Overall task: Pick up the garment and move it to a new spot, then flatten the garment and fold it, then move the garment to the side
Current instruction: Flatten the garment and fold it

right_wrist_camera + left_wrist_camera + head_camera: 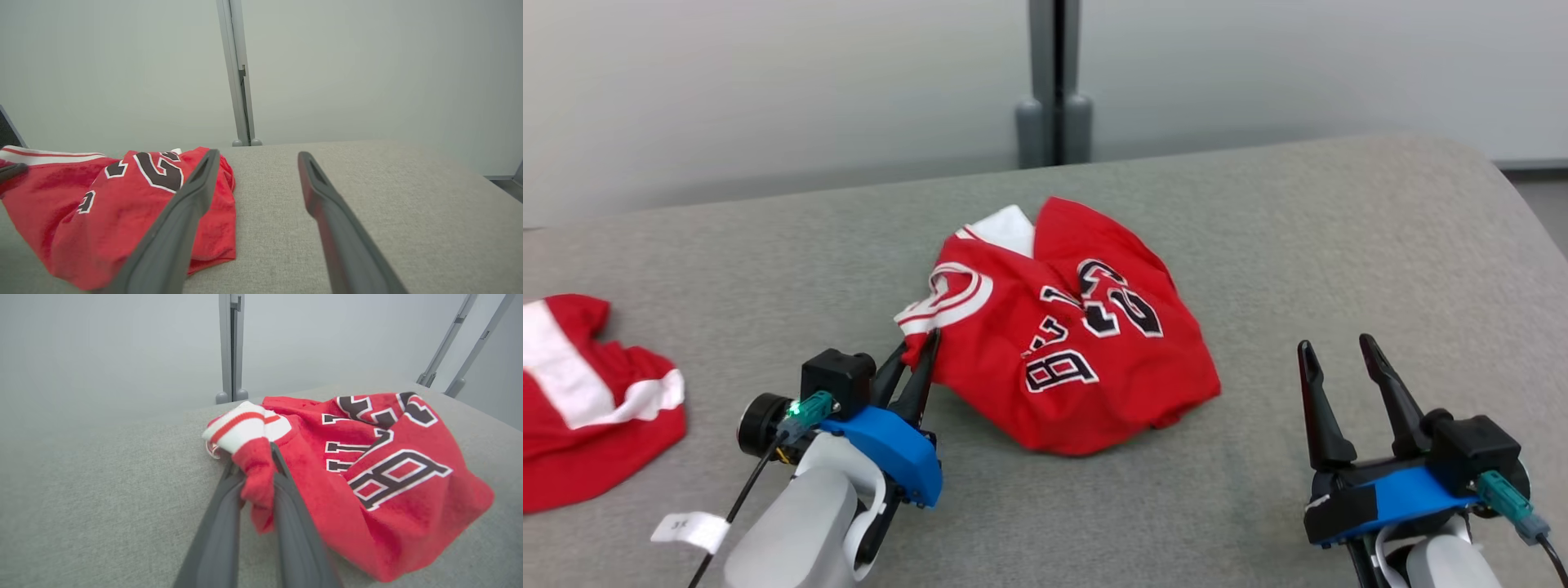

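Item: garment (1062,335), a red jersey with black-and-white lettering and white-and-red trim. It lies crumpled near the middle of the grey table (1339,245), only its held edge lifted. At its 8 o'clock edge you have the left gripper (920,345), jaws drawn narrow and pinching a small red fold just below the striped trim. The left wrist view shows that fold bunched between the fingers (220,522), with a short tail hanging past them. The right gripper (1335,347), at the garment's 4 o'clock and well apart from it, stands wide and holds nothing. A second red-and-white cloth (588,408) lies at 9 o'clock, near the table's edge, separate from the jersey. Risks, as judged: the pinch takes only a thin bit of cloth, so a quick lift may let it slip out. With one hold, the jersey will likely hang twisted and land bunched, making flattening harder. Carry it toward 9 o'clock and you may drag it over the other cloth.
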Available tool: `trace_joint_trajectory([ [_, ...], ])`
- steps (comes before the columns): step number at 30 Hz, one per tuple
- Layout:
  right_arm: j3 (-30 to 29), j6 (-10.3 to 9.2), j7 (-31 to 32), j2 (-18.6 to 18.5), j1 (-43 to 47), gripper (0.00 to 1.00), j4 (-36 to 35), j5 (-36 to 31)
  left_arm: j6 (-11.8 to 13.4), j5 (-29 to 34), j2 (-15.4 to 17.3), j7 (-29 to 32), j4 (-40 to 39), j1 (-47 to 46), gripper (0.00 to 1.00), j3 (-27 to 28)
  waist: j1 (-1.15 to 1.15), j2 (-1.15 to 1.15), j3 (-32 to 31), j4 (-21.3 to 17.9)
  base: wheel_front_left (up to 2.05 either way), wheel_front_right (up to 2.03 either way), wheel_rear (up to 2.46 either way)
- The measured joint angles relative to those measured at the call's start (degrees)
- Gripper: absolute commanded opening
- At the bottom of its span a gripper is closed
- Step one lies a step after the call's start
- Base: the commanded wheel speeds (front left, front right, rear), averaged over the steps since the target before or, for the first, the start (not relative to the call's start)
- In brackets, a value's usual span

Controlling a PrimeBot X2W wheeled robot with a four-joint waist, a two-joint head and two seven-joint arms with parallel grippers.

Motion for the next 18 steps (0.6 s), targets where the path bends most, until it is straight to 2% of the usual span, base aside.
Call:
trace_joint_trajectory([
  [8,-0.7,0.00,0.0,0.0,1.4,1.00,0.3,0.1,4.0,2.9,3.9,0.0,-17.2,9.6,0.00,3.2,0.00,0.00,-2.3,5.6,0.00,0.00,0.00],
  [12,-0.7,0.00,0.0,0.0,1.6,1.00,0.5,0.8,6.8,3.9,7.4,0.5,-25.8,13.9,0.00,3.8,0.00,0.00,-2.4,8.0,0.00,0.00,0.00],
  [18,-0.8,0.00,0.0,0.0,1.7,1.00,0.5,1.7,11.9,5.1,13.0,5.6,-41.6,19.8,0.00,5.1,0.00,0.00,-1.5,11.0,0.00,0.00,0.00],
])
